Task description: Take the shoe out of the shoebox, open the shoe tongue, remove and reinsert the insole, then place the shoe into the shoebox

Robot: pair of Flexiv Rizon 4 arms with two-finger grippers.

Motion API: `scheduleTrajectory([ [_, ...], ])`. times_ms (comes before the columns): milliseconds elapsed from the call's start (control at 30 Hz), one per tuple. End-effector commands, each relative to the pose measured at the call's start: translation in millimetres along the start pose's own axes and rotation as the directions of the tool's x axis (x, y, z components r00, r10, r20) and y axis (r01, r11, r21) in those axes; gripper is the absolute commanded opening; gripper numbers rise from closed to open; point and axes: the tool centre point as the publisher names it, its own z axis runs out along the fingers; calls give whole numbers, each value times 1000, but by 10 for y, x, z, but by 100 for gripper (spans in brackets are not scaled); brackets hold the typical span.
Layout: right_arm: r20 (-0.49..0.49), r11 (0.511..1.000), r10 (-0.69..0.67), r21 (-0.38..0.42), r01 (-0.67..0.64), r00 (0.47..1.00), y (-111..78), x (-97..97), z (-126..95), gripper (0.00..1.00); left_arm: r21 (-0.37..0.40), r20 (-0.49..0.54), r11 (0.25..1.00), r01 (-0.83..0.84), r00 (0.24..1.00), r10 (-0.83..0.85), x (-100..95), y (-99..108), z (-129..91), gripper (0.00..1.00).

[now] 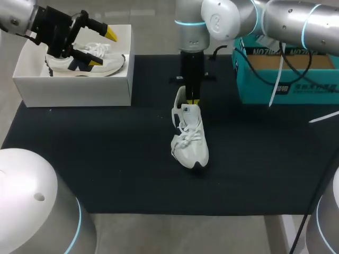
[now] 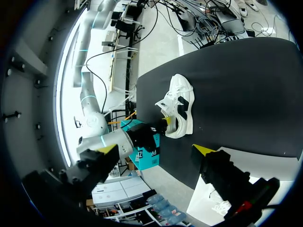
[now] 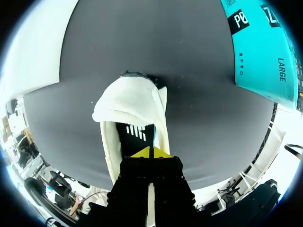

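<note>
Shoe [image 1: 189, 138] heel: partly covered by right gripper [image 1: 193, 101].
Shoe inside: dark, unclear.
Second shoe [image 1: 108, 66], in shoebox [image 1: 74, 90] left of shoe: half behind left gripper [image 1: 103, 48].
Teal box [image 1: 296, 87] right of shoe: cut by edge.

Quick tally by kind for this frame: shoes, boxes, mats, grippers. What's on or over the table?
Shoes: 2 (loose shoe, boxed shoe)
Boxes: 2 (white shoebox, teal box)
Mats: 1 (black mat)
Grippers: 2 (left gripper, right gripper)
Total: 7
</note>
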Motion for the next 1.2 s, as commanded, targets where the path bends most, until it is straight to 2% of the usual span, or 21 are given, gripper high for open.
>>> scheduleTrajectory([
  [33, 0, 1000, -2, 13, 2, 1000, 33, 11, 79, 0, 0, -2, 1000, 0, 1000, 0, -2, -4, -2, 100],
  [167, 1, 1000, -3, 13, 3, 1000, 31, 21, 118, 0, 0, -2, 1000, 0, 1000, 0, -2, -4, -2, 100],
  [200, 3, 1000, -3, 11, 3, 1000, 21, 29, 127, 6, 0, -2, 1000, 0, 1000, 0, -2, -4, -2, 100],
  [233, 3, 1000, -4, 9, 4, 1000, 14, 35, 132, 25, 0, -2, 1000, 0, 1000, 0, -2, -4, -2, 100],
  [267, 2, 1000, -7, 9, 7, 1000, 9, 38, 135, 34, 0, -2, 1000, 0, 1000, 0, -2, -4, -2, 100],
  [367, 5, 1000, -14, 10, 14, 1000, -14, 56, 148, 49, 0, -2, 1000, 0, 1000, 0, -2, -4, -2, 100],
  [400, 5, 1000, -15, 11, 15, 1000, -19, 60, 150, 76, 0, -2, 1000, 0, 1000, 0, -2, -4, -2, 100],
  [433, 6, 1000, -15, 13, 15, 1000, -25, 66, 154, 89, 0, -2, 1000, 0, 1000, 0, -2, -4, -2, 100],
  [533, 5, 1000, -16, 12, 16, 1000, -38, 79, 160, 98, 0, -2, 1000, 0, 1000, 0, -2, -4, -2, 100],
  [1000, 28, 999, -28, 39, 27, 999, -146, 212, 101, 100, 0, -2, 1000, 0, 1000, 0, -2, -4, -2, 100],
  [1200, 47, 999, -21, 33, 20, 999, -230, 266, 10, 100, 0, -2, 1000, 0, 1000, 0, -2, -4, -2, 100],
])
